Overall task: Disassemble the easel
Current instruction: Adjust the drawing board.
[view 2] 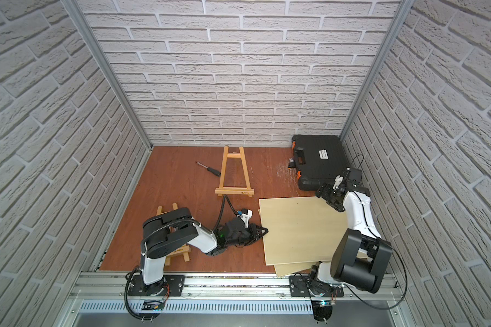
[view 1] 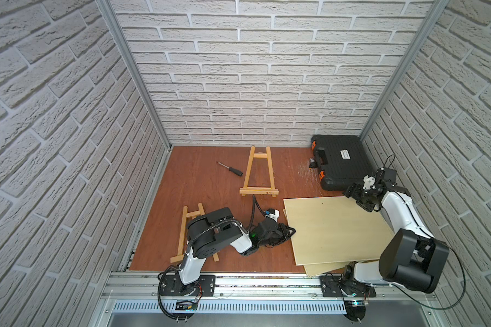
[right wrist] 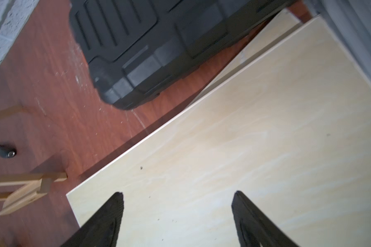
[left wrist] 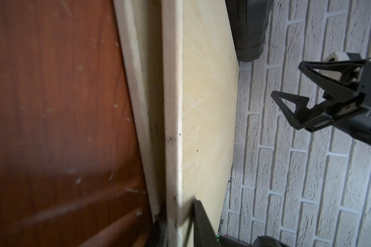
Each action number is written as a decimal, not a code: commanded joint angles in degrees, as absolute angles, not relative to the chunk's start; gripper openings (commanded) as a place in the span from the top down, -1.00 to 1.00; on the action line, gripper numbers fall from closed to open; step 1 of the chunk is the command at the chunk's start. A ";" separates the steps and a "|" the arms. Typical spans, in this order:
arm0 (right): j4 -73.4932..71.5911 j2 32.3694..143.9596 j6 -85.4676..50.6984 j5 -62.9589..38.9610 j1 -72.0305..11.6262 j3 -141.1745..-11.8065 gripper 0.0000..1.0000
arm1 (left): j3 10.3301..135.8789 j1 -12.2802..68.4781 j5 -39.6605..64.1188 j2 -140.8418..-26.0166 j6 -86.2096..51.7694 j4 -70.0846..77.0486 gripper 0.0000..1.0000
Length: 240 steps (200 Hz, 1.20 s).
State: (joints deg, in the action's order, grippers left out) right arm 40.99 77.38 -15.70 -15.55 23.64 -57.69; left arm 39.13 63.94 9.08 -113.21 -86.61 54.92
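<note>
So, far left: the left easel (view 1: 182, 232) is laid flat on the reddish counter (view 1: 199, 192). It's pale wood, A-shaped, with its ledge toward the front edge, and it's half covered by the left arm. A bit further back a black-handled screwdriver (view 1: 229, 168) is seen, just beside the middle easel (view 1: 258, 192). That one is also laid flat and made of the same light wood: two legs narrowing toward the back wall, one crossbar near the narrow end, a ledge across the wide end. Both easels are found well apart from the claws. Next, the left claw (view 1: 292, 230) is pinched shut on the left edge of the top board (view 1: 338, 229), which is stacked crooked on a second board (view 1: 323, 269). A black tool case (view 1: 340, 164) is parked in the back right corner. The right claw (right wrist: 177, 193) is held wide apart above the top board's far corner, with nothing gripped.
</note>
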 commanded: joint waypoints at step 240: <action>63.65 83.32 -44.13 24.11 -61.92 -55.34 -0.97 | 17.36 56.18 -3.25 -57.88 -71.89 6.37 -0.80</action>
State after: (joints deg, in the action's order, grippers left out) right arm 62.85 81.01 -39.18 18.44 -59.61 -54.02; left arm 19.27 57.23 -1.58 -61.01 -74.39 14.15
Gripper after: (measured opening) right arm 0.981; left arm 0.898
